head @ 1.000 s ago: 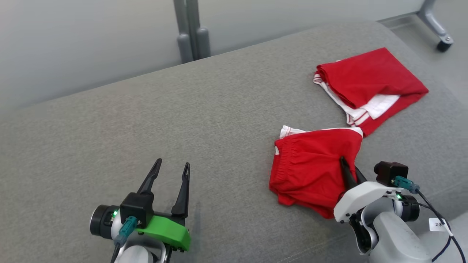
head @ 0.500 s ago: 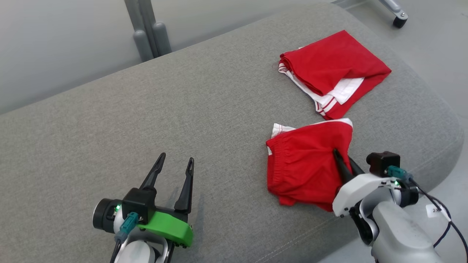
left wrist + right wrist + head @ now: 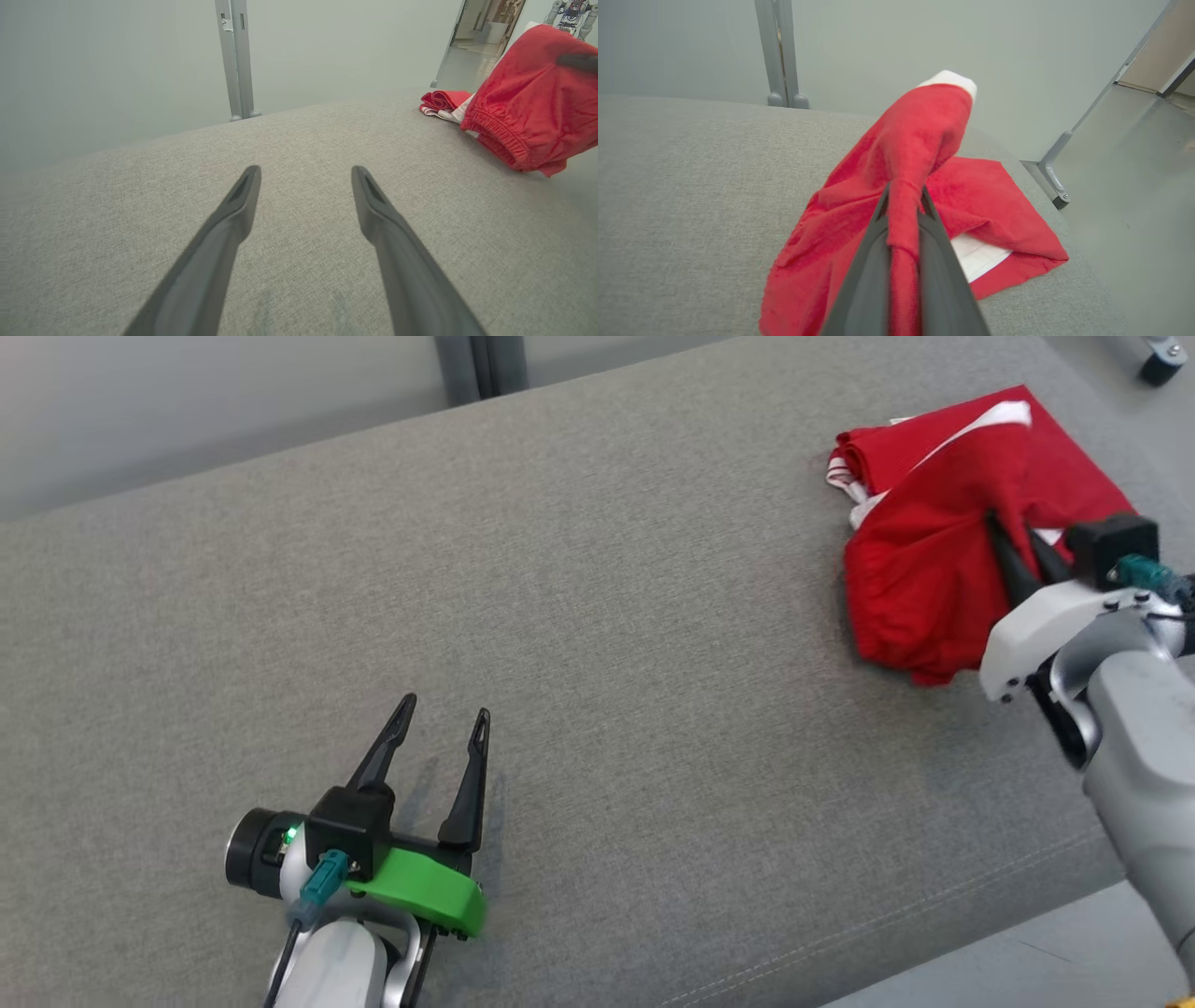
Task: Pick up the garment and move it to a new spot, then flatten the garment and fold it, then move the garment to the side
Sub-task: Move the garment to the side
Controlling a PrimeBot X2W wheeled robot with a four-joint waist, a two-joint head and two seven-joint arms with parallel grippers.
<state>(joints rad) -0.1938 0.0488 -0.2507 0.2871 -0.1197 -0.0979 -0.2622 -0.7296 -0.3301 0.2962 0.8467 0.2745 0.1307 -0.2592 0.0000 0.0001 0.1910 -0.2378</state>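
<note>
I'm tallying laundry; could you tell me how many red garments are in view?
2. One red garment hangs pinched in the right gripper; the other garment lies folded on the grey cushion, partly hidden behind it.

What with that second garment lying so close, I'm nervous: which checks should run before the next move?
1. Right gripper shut on the red elastic-waisted cloth shorts: ok.
2. Shorts hanging free of the grey fabric cushion: cannot tell, lower hem near it.
3. Shorts apart from the folded red-and-white garment: cannot tell, they overlap in the head view.
4. Left gripper open, empty: ok.
5. Bare cushion between the grippers for setting down: ok.
</note>
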